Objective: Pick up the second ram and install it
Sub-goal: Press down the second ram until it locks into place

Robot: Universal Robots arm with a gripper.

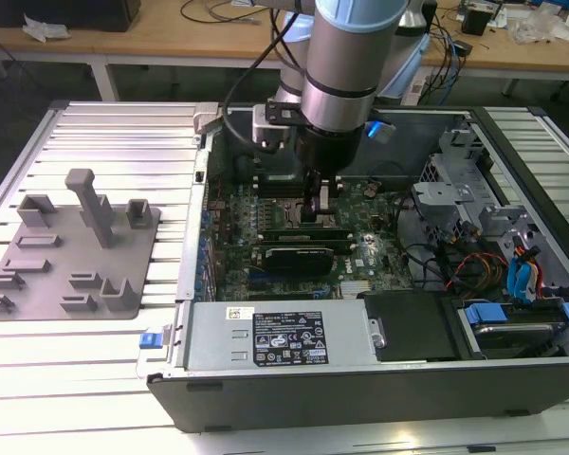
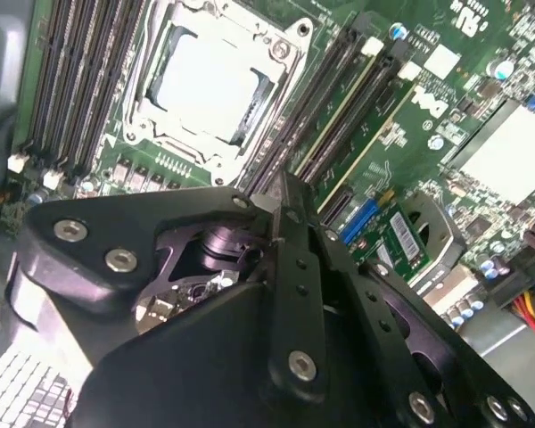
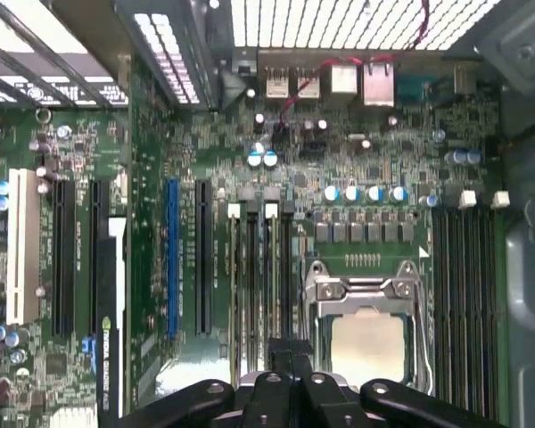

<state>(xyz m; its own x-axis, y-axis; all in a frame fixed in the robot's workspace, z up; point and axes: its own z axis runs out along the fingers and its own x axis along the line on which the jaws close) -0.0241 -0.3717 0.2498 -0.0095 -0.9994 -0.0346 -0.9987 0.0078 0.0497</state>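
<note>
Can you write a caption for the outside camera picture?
Robot arm's gripper reaches down inside the open computer case, over the motherboard's memory slots.

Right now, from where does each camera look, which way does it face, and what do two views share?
Exterior view: above the bench, looking down into the open black computer case; the grey arm reaches in.
First wrist view: on the arm, facing the green motherboard; the black gripper shows.
Second wrist view: on the arm, facing it obliquely.
Both wrist views share the silver processor socket.

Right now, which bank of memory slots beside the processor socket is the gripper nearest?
The bank between the processor socket and the blue slot; the gripper lines up with it. The other bank lies across the socket.
</note>
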